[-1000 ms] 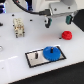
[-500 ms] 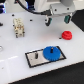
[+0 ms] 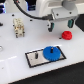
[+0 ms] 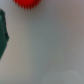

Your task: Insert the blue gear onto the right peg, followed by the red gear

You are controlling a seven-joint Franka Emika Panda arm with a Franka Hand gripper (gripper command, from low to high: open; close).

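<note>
The blue gear [image 3: 52, 52] lies flat on the right end of the grey, black-edged plate [image 3: 33, 61], where the right peg stands. Its hub lets that peg's dark top show. The left peg [image 3: 36, 56] stands bare. The red gear [image 3: 66, 34] lies on the white table beyond the plate, toward the exterior view's right. My gripper [image 3: 61, 25] hangs open and empty just above and behind the red gear, with fingers [image 3: 50, 26] wide apart. In the wrist view the red gear [image 4: 26, 2] shows at the picture's edge, and a dark finger [image 4: 3, 35] shows at the side.
A beige blocky object [image 3: 18, 26] stands on the table at the exterior view's left. A small pale item [image 3: 1, 48] lies at the left edge. The arm's white body [image 3: 55, 6] fills the space above the gripper.
</note>
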